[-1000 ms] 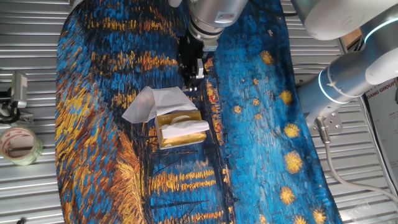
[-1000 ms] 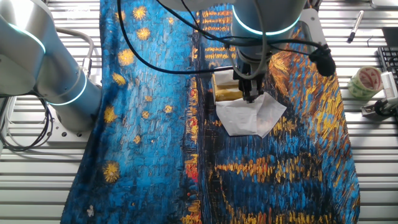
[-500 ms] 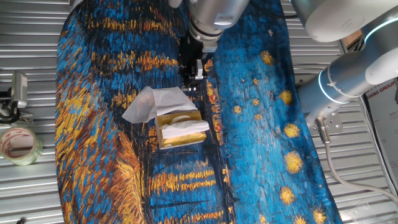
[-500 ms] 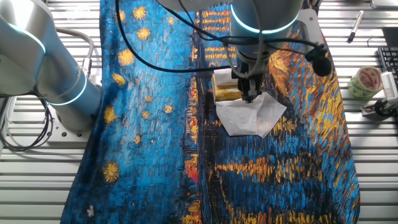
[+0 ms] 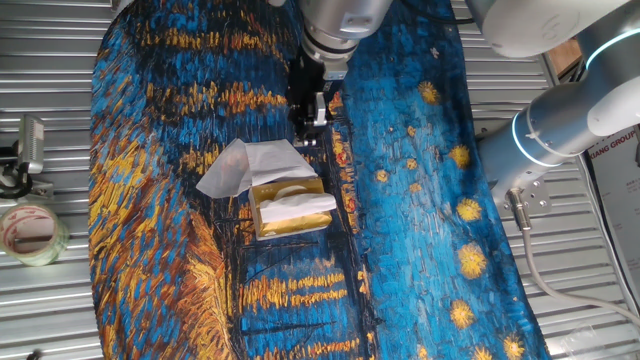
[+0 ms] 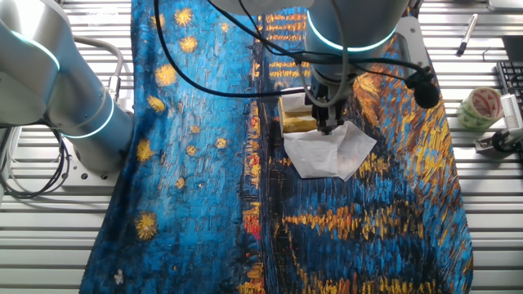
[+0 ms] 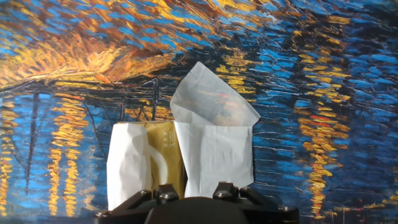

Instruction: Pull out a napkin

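Note:
The napkin (image 5: 248, 165) is a creased white sheet lying loose on the painted cloth. One edge leans against the far side of the small gold tissue box (image 5: 290, 222), and one corner is folded over (image 7: 211, 102). Another white tissue (image 5: 297, 206) sticks up from the box's slot. My gripper (image 5: 309, 128) hangs near the napkin, well above the cloth, partly open and holding nothing. The other fixed view shows the gripper (image 6: 326, 125) over the seam between box (image 6: 294, 121) and napkin (image 6: 331, 153). In the hand view only the finger mounts show at the bottom edge.
The blue and orange painted cloth (image 5: 420, 200) covers the middle of the slatted metal table. A tape roll (image 5: 30, 232) and a clip (image 5: 28, 150) lie off the cloth at the left. The arm's base (image 5: 560, 130) stands at the right.
The arm's upper body has shifted slightly upward and sideways. The napkin, the box and the gripper's fingers stay where they were.

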You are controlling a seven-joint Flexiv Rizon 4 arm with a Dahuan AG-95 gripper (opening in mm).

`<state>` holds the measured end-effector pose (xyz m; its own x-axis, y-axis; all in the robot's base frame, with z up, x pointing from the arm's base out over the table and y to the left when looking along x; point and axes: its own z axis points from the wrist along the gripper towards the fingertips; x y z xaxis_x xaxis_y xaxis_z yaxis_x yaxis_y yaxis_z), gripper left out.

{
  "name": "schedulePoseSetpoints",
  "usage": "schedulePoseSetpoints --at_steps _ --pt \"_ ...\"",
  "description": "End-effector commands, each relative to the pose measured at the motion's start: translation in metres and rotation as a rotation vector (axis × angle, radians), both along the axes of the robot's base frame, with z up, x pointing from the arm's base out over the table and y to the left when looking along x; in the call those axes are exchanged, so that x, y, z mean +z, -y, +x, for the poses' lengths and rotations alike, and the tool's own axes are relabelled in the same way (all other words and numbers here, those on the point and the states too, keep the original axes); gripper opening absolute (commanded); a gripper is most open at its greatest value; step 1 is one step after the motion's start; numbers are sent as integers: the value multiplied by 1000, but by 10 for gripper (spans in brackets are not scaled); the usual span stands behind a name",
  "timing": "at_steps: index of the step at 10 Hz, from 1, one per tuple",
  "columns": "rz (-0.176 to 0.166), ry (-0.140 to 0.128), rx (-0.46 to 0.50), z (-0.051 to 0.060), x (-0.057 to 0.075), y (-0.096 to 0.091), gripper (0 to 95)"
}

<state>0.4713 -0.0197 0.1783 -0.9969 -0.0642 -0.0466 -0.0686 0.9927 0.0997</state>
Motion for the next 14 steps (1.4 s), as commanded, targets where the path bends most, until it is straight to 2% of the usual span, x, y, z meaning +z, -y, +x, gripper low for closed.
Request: schedulePoseSetpoints --at_steps 1,7,10,14 --pt "-1 5 -5 -1 1 0 380" --pt "34 5 -8 -2 1 0 380" --pt "8 1 12 -2 1 0 380" --pt "9 -6 22 -2 1 0 380"
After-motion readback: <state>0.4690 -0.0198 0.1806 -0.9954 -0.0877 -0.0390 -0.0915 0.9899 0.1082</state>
